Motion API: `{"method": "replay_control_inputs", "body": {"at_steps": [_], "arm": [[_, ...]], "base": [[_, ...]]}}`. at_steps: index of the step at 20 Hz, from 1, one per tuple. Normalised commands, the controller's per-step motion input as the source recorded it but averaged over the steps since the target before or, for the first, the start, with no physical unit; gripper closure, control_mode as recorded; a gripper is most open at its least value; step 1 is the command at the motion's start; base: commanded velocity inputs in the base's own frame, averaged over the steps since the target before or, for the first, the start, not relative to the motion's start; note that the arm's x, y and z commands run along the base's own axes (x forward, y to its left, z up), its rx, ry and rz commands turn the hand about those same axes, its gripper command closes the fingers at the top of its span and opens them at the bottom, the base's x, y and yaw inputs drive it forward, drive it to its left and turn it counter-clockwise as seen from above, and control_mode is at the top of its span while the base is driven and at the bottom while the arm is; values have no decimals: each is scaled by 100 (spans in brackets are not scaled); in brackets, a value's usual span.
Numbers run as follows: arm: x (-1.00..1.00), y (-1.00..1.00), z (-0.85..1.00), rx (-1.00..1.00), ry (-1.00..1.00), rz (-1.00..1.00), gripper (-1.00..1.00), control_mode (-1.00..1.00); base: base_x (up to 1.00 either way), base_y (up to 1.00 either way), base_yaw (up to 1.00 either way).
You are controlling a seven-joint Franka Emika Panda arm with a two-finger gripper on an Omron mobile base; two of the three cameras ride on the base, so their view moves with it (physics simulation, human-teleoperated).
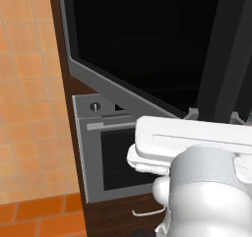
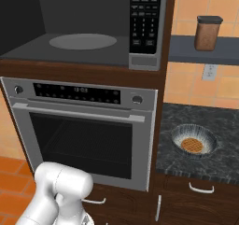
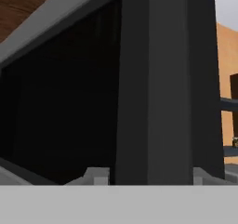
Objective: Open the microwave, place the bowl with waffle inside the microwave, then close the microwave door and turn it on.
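The microwave door (image 1: pixel 147 44) stands swung open in front of me, its black bar handle (image 3: pixel 160 79) rising between my two fingertips (image 3: pixel 95 175). My hand (image 3: pixel 148 176) is spread around that bar, a finger on each side. Behind it the microwave (image 2: pixel 84 28) shows its cavity and turntable. The bowl (image 2: pixel 193 141) with the waffle (image 2: pixel 192 144) sits on the worktop (image 2: pixel 224 126), well apart.

A dark speckled counter (image 2: pixel 219 163) carries the bowl (image 2: pixel 193 141) with waffle (image 2: pixel 192 145).
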Motion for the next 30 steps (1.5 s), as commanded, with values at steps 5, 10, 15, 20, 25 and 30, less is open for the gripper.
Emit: {"method": "replay_control_inputs", "body": {"at_steps": [5,10,15,20,25,30], "arm": [[-25,-5,0,4,-1,0,-100,-100],[-83,-45,0,7,-12,0,-100,-100],[-12,-94,1,16,-2,0,-100,-100],[25,-100,-1,40,1,1,-100,-100],[31,-100,-15,55,2,0,-100,-100],[64,-100,-37,60,14,0,-100,-100]], "base": [[0,0,0],[0,0,0],[0,0,0],[0,0,0],[0,0,0],[0,0,0]]}}
